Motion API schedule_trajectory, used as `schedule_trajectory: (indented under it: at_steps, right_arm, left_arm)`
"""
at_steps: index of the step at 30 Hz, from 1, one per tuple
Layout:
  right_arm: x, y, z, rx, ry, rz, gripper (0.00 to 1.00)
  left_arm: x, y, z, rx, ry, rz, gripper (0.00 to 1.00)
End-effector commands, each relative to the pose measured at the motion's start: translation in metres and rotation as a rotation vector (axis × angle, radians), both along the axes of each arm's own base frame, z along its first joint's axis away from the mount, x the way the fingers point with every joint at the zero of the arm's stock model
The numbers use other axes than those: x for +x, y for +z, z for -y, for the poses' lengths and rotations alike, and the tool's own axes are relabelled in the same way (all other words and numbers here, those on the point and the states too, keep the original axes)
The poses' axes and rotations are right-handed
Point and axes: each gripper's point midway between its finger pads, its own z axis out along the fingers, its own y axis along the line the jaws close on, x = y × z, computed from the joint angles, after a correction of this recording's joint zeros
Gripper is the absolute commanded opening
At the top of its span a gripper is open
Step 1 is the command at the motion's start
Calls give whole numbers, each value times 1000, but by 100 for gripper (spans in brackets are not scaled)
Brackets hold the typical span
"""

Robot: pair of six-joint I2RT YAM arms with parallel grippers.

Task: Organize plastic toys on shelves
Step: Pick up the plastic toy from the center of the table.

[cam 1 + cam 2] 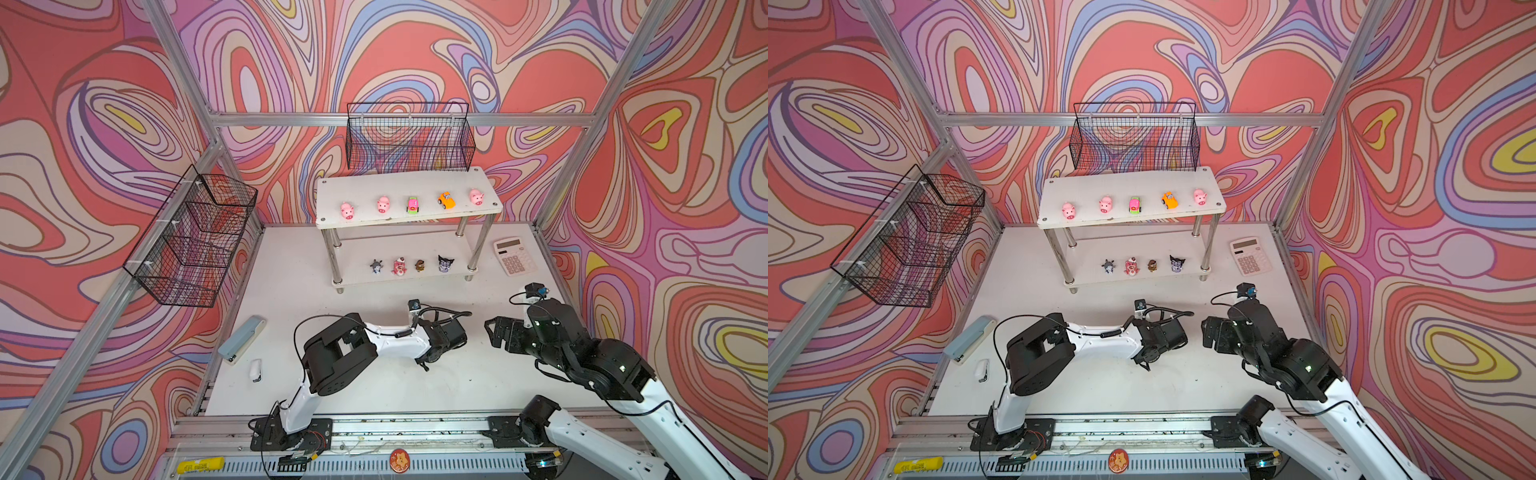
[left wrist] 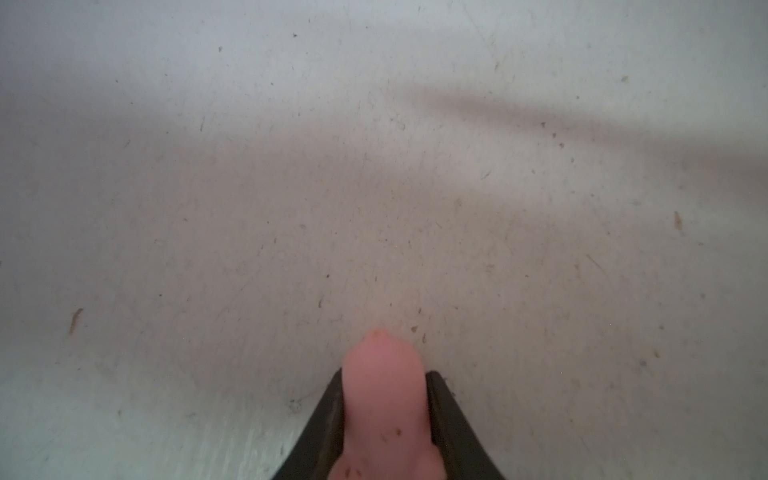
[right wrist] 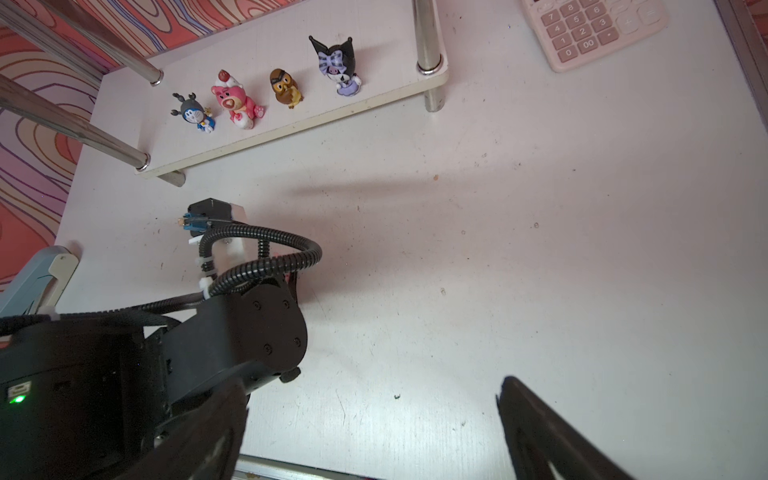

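Note:
The shelves (image 1: 407,183) stand at the back of the white table. The top board carries three pink pigs (image 1: 347,210) (image 1: 383,204) (image 1: 476,196), a pink-green car (image 1: 412,205) and an orange car (image 1: 446,200). On the lower board (image 3: 291,124) stand a grey figurine (image 3: 194,112), a pink bear (image 3: 237,99), a brown figurine (image 3: 286,88) and a dark horned figurine (image 3: 337,62). My left gripper (image 2: 384,376) points down at the table in front of the rack, shut on a smooth pink toy (image 2: 384,407), rounded like the pigs. My right gripper (image 3: 374,395) hovers open and empty beside it.
A pink-keyed calculator (image 1: 514,255) lies right of the rack. A grey stapler (image 1: 243,338) and a small white object (image 1: 255,370) lie near the table's left edge. Black wire baskets hang on the back wall (image 1: 409,139) and the left frame (image 1: 195,237).

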Motion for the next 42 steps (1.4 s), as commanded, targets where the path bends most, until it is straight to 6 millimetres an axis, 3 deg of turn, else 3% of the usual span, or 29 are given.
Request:
schedule_trajectory:
  at_steps: [1,8,26,42]
  right_arm:
    - [2,0,-3,4,14,10,98]
    - [6,-2,-11,19,36,0,98]
    - [20,5,-29,43,68,16,99]
    - [40,8,-55,62,121,7,99]
  left_arm:
    - [0,1,-16,74,11,8,29]
    - [3,20,-24,85,1,38,28]
    - [13,87,-71,100,-65,160,29]
    - [62,109,-118,91,-145,190,30]
